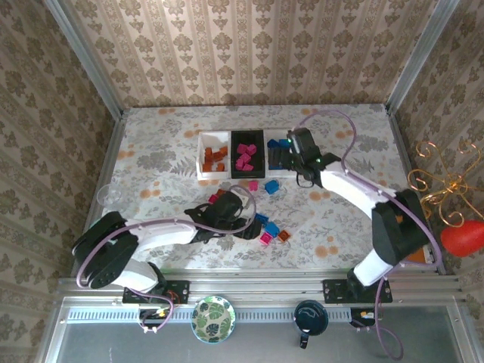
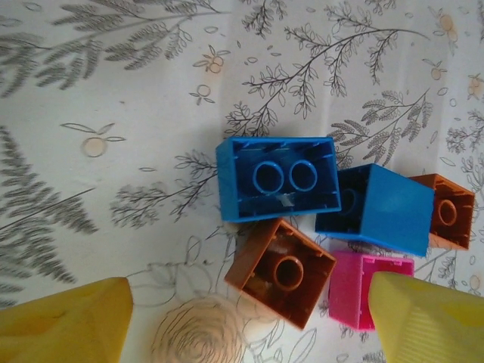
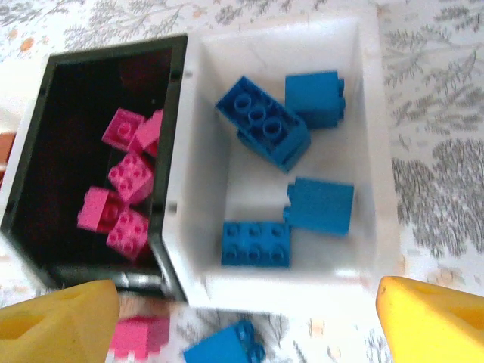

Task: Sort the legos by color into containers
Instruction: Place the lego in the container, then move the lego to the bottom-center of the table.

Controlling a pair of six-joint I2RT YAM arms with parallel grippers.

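Note:
Three joined containers stand at the back: a white tray (image 1: 212, 155) with orange legos, a black tray (image 3: 76, 91) with pink legos (image 3: 128, 178), and a white tray (image 3: 363, 121) with blue legos (image 3: 261, 125). My right gripper (image 3: 246, 325) hovers open at this tray's near rim, nothing between its yellow fingers (image 3: 431, 321). A loose pink brick (image 3: 140, 333) and a blue one (image 3: 223, 344) lie below it. My left gripper (image 2: 249, 325) is open, low over a loose cluster. An overturned orange-brown brick (image 2: 281, 271) lies between its fingers (image 2: 68, 321), untouched, beside blue bricks (image 2: 278, 178) and a pink one (image 2: 355, 287).
More loose legos (image 1: 271, 186) are scattered mid-table. A clear cup (image 1: 110, 197) stands at the left edge, a gold wire ornament (image 1: 446, 185) and a red object (image 1: 463, 238) at the right. A green leaf plate (image 1: 212, 318) and a dark round object (image 1: 310, 316) sit on the front rail.

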